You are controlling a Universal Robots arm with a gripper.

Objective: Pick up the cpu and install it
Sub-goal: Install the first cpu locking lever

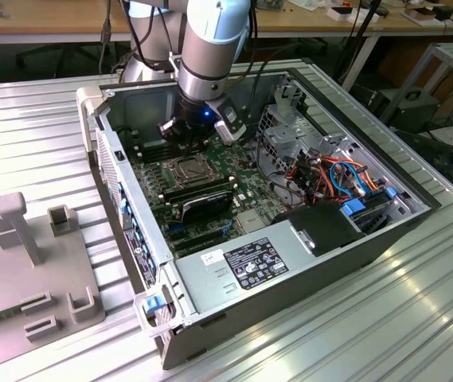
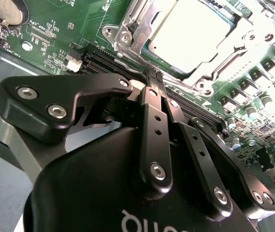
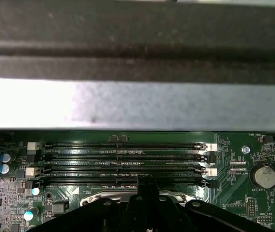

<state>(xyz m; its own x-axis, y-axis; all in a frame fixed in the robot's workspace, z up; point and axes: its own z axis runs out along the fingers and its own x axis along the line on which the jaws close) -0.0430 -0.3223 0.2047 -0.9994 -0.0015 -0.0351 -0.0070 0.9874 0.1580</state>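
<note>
Installation is looking close to done, judging by how things are lying. The cpu [image 2: 190, 34] is sitting flat in the socket [image 1: 188, 169] on the board [image 2: 45, 34] with its plain silver face turned up. The metal frame [image 2: 137, 36] is lying around its edges, apparently to press it onto the contacts. Whether the frame is latched I cannot tell.

The gripper [image 2: 151, 76] is hanging just beside the socket, over the strip between it and the memory slots [image 3: 123, 162]. Whether its tips are touching the board I cannot tell. Its fingers [image 2: 152, 121] are pressing together at the tips with nothing between them, so it is carrying nothing. The chip is lying near those tips but apart from them. With the tips drawn to one narrow point, the gripper is fitting into the tight space between frame and slots without fouling either, as I judge it.

In the exterior view the arm [image 1: 214, 40] is reaching straight down into the open case [image 1: 134, 227]. The case is lying on the ribbed table [image 1: 35, 135] with its open side up. That is leaving the board facing upward and the socket open to a reach from above.
</note>
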